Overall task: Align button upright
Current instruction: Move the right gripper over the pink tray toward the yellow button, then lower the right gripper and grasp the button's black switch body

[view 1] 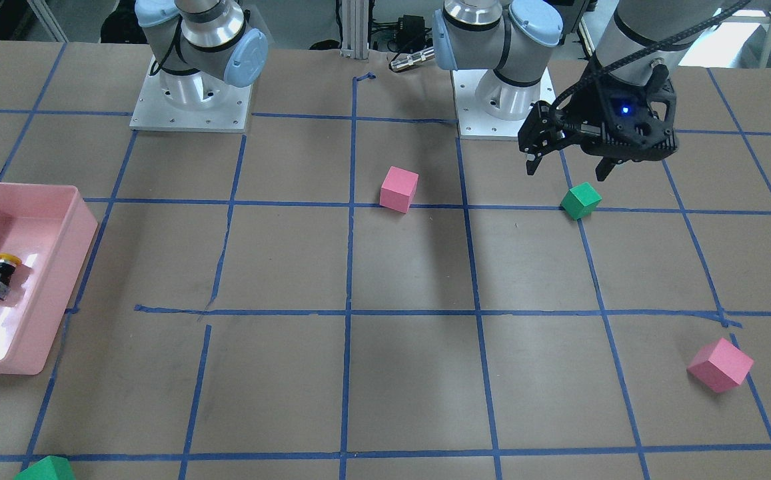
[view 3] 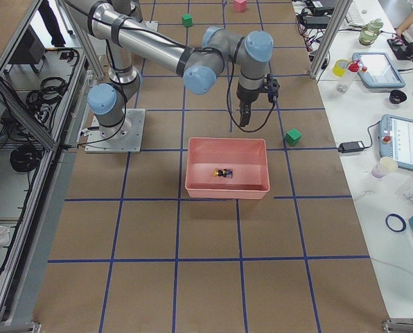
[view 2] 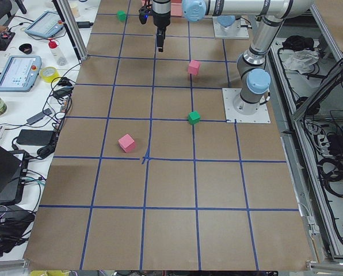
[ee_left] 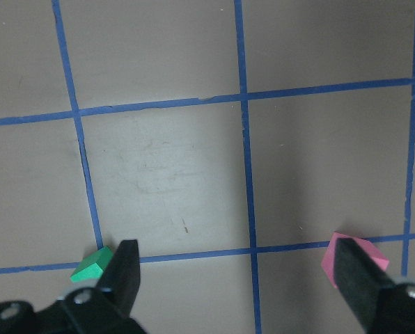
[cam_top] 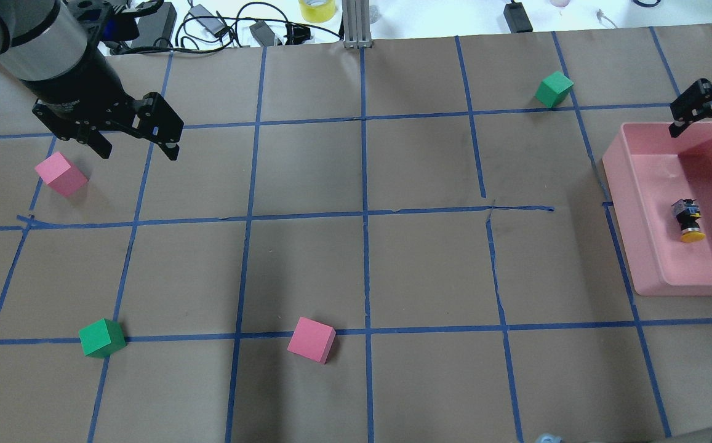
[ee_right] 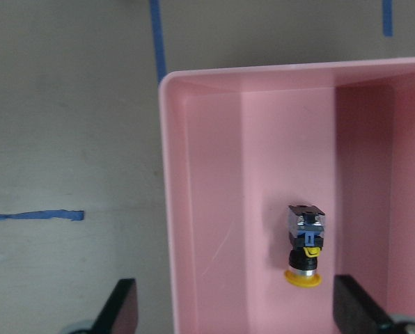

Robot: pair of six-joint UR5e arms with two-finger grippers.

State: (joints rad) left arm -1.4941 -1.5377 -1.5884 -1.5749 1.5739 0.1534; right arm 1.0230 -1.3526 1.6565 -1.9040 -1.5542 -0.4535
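The button (cam_top: 688, 220) lies on its side on the floor of a pink bin (cam_top: 632, 203) at the table's right end. Its yellow cap (ee_right: 303, 278) points toward the robot and its grey-blue block away. It also shows small in the front view as the button (view 1: 0, 275). My right gripper (cam_top: 706, 128) hangs open above the bin's far wall, clear of the button. In the right wrist view its fingers (ee_right: 120, 306) stand wide either side of the button, well above it. My left gripper (cam_top: 138, 151) is open and empty over the far left of the table.
A pink cube (cam_top: 60, 174) lies just below the left gripper in the overhead view. A green cube (cam_top: 102, 338) and a second pink cube (cam_top: 311, 339) lie nearer the robot. Another green cube (cam_top: 554, 88) sits beyond the bin. Cables and tape line the far edge.
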